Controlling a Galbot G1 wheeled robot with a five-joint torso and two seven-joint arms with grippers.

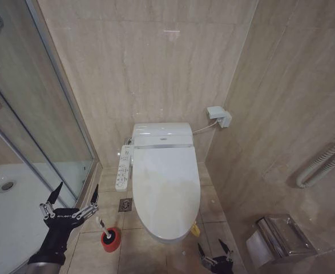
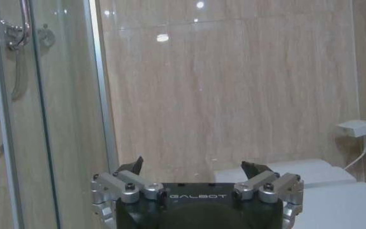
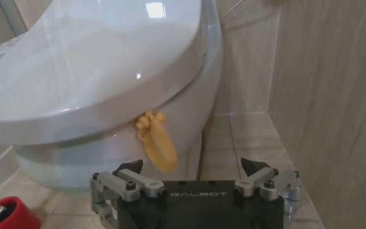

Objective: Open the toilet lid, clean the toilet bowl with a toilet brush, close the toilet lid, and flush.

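Both black grippers, left point(image 1: 70, 212) and right point(image 1: 216, 251), are clear of the closed glossy white oval toilet lid point(image 1: 164, 188), fingers spread.

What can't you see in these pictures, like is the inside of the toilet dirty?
- Toilet bowl's inside: covered by the closed toilet lid, head view.
- Toilet brush bristles: sunk in the red holder, head view.
- Control panel buttons: too small to read.
- Right gripper: its arm is cut off by the bottom edge.

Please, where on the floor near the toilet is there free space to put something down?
Bare tiles lie between the toilet bowl and the right wall, ahead of the right end effector. The left side is crowded: the toilet brush stands in its red holder by a floor drain.
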